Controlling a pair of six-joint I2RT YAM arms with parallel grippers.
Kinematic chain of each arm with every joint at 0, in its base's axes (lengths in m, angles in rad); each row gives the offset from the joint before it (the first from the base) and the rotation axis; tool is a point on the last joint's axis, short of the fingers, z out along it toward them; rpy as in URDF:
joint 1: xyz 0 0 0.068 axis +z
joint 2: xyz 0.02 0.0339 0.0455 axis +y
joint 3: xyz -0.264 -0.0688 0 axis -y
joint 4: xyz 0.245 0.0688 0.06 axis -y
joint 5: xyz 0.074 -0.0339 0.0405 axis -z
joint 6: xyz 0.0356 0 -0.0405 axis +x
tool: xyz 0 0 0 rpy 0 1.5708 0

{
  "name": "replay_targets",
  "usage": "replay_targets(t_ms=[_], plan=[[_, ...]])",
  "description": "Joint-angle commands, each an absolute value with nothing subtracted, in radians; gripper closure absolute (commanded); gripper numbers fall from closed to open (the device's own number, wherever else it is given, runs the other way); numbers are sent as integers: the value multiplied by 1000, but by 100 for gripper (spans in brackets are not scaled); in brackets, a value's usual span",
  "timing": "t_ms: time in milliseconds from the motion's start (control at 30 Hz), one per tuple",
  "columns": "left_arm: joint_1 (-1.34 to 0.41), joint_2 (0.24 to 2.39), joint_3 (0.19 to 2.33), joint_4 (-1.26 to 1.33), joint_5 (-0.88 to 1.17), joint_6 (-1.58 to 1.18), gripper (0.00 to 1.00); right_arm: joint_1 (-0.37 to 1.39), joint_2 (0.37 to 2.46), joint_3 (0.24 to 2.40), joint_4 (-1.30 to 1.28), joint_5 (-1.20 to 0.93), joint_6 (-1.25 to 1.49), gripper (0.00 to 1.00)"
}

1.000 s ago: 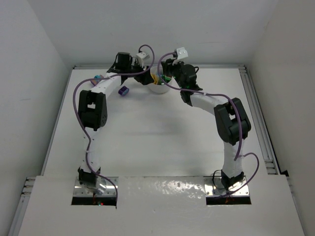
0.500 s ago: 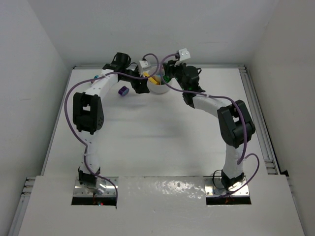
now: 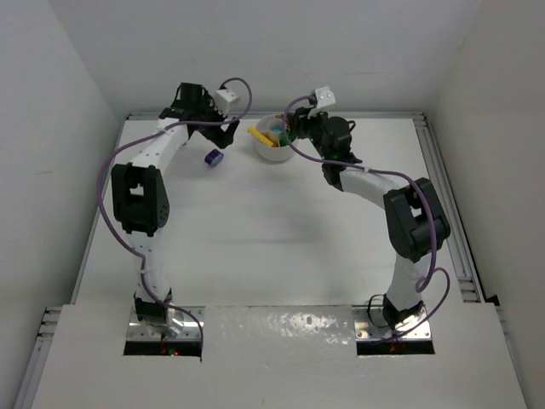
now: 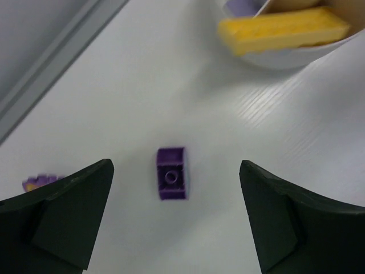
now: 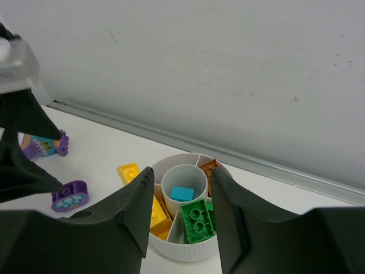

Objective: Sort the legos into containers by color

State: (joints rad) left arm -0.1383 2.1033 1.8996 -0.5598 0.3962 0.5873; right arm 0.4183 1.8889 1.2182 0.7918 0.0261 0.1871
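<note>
Purple brick [image 4: 171, 173] lies alone on the table [image 4: 188, 85], near the dish [image 5: 188, 248]. Judged hard, light and slick; pinch across its flat long sides. Small, glossy, one stud showing. Left gripper [image 4: 175, 166] spread wide above it, empty. Right gripper [image 5: 182, 173] part open over the dish, holding nothing.

White dish [image 5: 185, 249] — green brick [image 5: 198, 220], teal brick [image 5: 182, 193], yellow brick [image 4: 171, 173].
</note>
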Motion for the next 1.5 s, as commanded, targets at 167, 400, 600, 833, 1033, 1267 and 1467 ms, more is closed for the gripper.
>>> replay_targets(t_ms=[167, 400, 600, 833, 1033, 1267, 1467], plan=[[-77, 2213, 1908, -600, 173, 571, 19, 414, 1821, 1197, 796, -26, 181, 55], [-67, 2279, 1893, -584, 259, 583, 27, 414, 1796, 1158, 758, -18, 178, 55], [-58, 2310, 1891, -548, 215, 549, 57, 414, 1772, 1117, 755, -2, 167, 56], [-58, 2286, 1919, -535, 244, 491, 100, 414, 1750, 1074, 761, 23, 160, 56], [-66, 2284, 2089, -437, 221, 275, 100, 414, 1732, 1040, 761, 34, 166, 56], [-182, 2312, 2206, -241, 284, 209, 100, 414, 1709, 997, 753, 58, 166, 56], [-232, 2358, 2217, -184, 302, 141, 100, 414, 1677, 970, 732, 80, 137, 56]])
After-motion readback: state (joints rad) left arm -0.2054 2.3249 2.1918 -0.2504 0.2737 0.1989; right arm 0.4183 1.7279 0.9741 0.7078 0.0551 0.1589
